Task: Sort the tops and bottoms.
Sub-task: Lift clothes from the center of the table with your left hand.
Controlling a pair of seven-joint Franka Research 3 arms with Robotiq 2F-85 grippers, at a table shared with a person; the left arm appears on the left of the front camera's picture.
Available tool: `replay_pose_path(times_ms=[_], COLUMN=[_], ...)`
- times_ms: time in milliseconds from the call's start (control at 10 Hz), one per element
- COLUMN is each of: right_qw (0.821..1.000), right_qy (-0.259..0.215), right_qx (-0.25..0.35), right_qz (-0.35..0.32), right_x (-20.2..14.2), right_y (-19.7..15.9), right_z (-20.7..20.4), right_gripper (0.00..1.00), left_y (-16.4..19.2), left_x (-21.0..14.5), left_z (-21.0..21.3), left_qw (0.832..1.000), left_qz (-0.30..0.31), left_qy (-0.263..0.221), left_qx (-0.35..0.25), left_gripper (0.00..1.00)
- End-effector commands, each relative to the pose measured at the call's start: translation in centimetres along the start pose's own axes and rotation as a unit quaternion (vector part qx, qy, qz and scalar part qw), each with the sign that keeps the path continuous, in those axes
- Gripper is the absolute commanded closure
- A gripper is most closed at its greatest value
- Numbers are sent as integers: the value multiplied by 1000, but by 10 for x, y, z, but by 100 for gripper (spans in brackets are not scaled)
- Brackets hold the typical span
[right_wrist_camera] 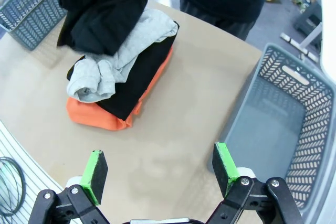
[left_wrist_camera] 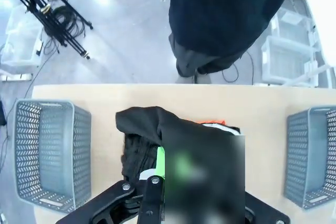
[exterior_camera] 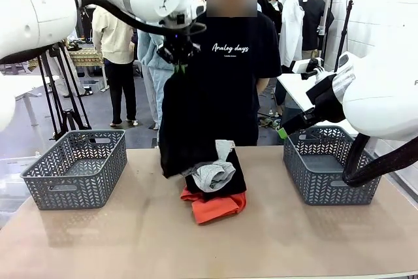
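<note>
Right gripper (right_wrist_camera: 161,165) gapes empty; left gripper (exterior_camera: 181,65), its tips hidden under blurred cloth, pinches the plain black garment (exterior_camera: 177,138) hanging below.

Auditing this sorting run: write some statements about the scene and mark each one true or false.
1. The left gripper holds the black garment up above the table. True.
2. The left basket has clothes in it. False: it is empty.
3. The right gripper is open. True.
4. The grey garment lies in the right basket. False: it lies on top of the pile on the table.
5. The orange garment is at the bottom of the pile. True.
</note>
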State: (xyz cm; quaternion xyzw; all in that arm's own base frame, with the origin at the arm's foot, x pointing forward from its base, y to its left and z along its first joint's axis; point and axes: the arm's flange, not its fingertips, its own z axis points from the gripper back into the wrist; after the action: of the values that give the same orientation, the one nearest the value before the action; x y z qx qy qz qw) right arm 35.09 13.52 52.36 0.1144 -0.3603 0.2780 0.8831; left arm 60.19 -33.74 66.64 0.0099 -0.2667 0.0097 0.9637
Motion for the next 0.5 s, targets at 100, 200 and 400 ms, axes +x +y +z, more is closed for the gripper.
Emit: replay_pose_path(times_ms=[100, 200, 400], right_qw=[1000, 1000, 1000], right_qy=[-4, -4, -4], right_qx=[2, 2, 2], right_qz=[1, 1, 1], right_x=[0, 0, 0], right_y=[-2, -2, -2], right_z=[-2, -2, -2], right_gripper=[0, 0, 0], left_y=[0, 0, -3], left_x=[-7, -7, -6], left_z=[-16, -16, -18], left_qw=[1000, 1000, 1000], left_qz=[-2, -2, -4], left_qy=[18, 18, 15], left_qx=[7, 7, 6], left_gripper=[100, 100, 100])
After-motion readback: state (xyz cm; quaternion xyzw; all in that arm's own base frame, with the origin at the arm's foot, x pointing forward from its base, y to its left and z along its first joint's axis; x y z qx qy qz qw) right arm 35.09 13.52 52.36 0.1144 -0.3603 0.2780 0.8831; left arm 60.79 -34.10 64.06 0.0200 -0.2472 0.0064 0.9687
